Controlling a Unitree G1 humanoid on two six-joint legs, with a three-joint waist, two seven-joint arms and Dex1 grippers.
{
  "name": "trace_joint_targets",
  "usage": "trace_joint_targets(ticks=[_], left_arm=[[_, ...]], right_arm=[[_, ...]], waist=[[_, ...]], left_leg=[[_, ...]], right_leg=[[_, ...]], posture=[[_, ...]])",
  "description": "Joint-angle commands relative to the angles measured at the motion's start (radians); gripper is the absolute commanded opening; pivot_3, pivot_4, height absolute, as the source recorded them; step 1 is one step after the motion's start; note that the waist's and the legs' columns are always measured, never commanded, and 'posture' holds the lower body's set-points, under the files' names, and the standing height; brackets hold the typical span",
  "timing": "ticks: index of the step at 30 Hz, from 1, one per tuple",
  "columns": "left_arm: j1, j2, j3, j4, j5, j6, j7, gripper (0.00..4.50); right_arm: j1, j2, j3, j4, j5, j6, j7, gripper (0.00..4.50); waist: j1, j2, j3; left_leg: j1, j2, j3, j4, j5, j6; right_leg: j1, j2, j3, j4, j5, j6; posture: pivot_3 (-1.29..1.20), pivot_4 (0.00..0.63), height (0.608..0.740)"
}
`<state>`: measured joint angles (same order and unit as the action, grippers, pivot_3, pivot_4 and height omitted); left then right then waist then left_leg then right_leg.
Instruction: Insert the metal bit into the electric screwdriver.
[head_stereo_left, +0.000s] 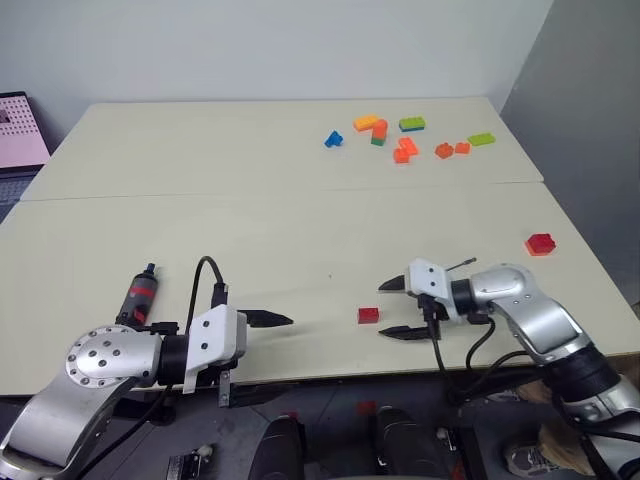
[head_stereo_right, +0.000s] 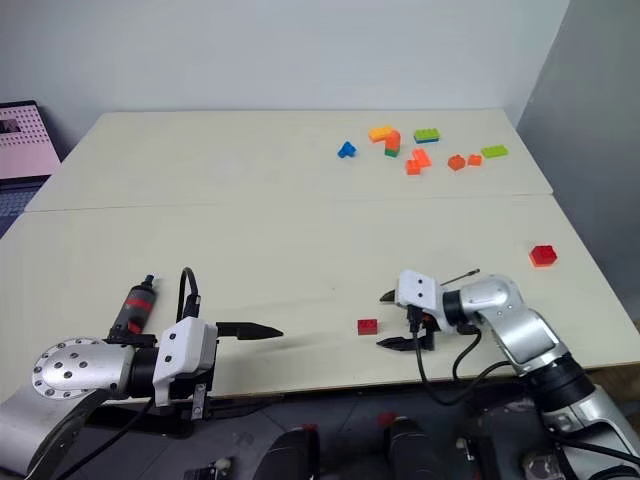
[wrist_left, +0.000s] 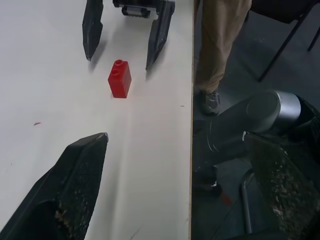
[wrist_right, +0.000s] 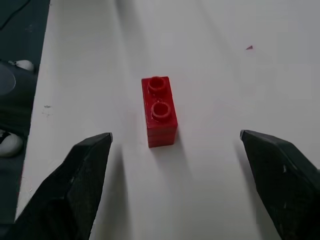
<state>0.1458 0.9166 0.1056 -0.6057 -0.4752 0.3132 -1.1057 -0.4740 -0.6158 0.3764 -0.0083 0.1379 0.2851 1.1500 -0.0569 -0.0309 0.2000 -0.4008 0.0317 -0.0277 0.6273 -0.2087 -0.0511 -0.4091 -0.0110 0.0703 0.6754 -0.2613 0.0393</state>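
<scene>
The electric screwdriver (head_stereo_left: 142, 295), black with a red band, lies on the table near the front left, just beyond my left arm. My left gripper (head_stereo_left: 262, 357) is open and empty at the table's front edge, pointing right. The metal bit (head_stereo_left: 460, 265) is a thin dark rod on the table just behind my right wrist. Pointing left, my right gripper (head_stereo_left: 391, 308) is open, and a small red brick (wrist_right: 159, 111) lies on the table just ahead of its fingertips (wrist_left: 92, 35). Neither gripper touches the screwdriver or the bit.
Several coloured bricks (head_stereo_left: 400, 135) lie scattered at the far right of the table. Another red brick (head_stereo_left: 540, 243) sits near the right edge. A laptop (head_stereo_left: 20, 130) stands at the far left. A person's leg (wrist_left: 220, 40) stands beside the table edge.
</scene>
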Motion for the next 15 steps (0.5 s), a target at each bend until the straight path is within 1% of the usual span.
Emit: trace_joint_targets(ticks=[1, 4, 11, 12, 15], left_arm=[[-0.010, -0.002, 0.002, -0.046, -0.013, 0.002, 0.011, 4.50], [-0.014, -0.003, 0.000, -0.053, -0.017, 0.011, 0.015, 4.50], [-0.028, -0.006, 0.002, -0.048, -0.035, 0.030, 0.020, 4.50], [-0.035, -0.008, -0.003, -0.045, -0.038, 0.032, 0.020, 4.50], [-0.050, -0.018, -0.016, -0.036, -0.044, 0.028, 0.018, 4.50]], right_arm=[[-0.023, 0.023, -0.008, 0.010, -0.003, -0.037, 0.005, 3.24], [-0.023, 0.039, -0.008, 0.021, -0.007, -0.042, 0.000, 2.48], [-0.004, 0.042, -0.014, 0.027, -0.022, -0.058, -0.008, 0.55], [-0.001, 0.039, -0.016, 0.030, -0.030, -0.068, -0.014, 0.42], [0.013, 0.031, -0.039, 0.013, -0.025, -0.068, -0.028, 0.45]], waist=[[0.000, 0.000, 0.000], [0.000, 0.000, 0.000], [0.000, 0.000, 0.000], [0.000, 0.000, 0.000], [0.001, 0.000, 0.000]], left_leg=[[0.000, 0.000, 0.000, 0.000, 0.000, 0.000], [0.000, 0.000, 0.000, 0.000, 0.000, 0.000], [0.000, 0.000, 0.000, 0.000, 0.000, 0.000], [0.000, 0.000, 0.000, 0.000, 0.000, 0.000], [0.000, 0.000, 0.000, 0.000, 0.000, 0.000]], right_leg=[[0.000, 0.000, 0.000, 0.000, 0.000, 0.000], [0.000, 0.000, 0.000, 0.000, 0.000, 0.000], [0.000, 0.000, 0.000, 0.000, 0.000, 0.000], [0.000, 0.000, 0.000, 0.000, 0.000, 0.000], [0.000, 0.000, 0.000, 0.000, 0.000, 0.000]], posture=[[0.00, 0.150, 0.740], [0.00, 0.150, 0.740], [0.00, 0.150, 0.740], [0.00, 0.150, 0.740], [0.00, 0.150, 0.740]])
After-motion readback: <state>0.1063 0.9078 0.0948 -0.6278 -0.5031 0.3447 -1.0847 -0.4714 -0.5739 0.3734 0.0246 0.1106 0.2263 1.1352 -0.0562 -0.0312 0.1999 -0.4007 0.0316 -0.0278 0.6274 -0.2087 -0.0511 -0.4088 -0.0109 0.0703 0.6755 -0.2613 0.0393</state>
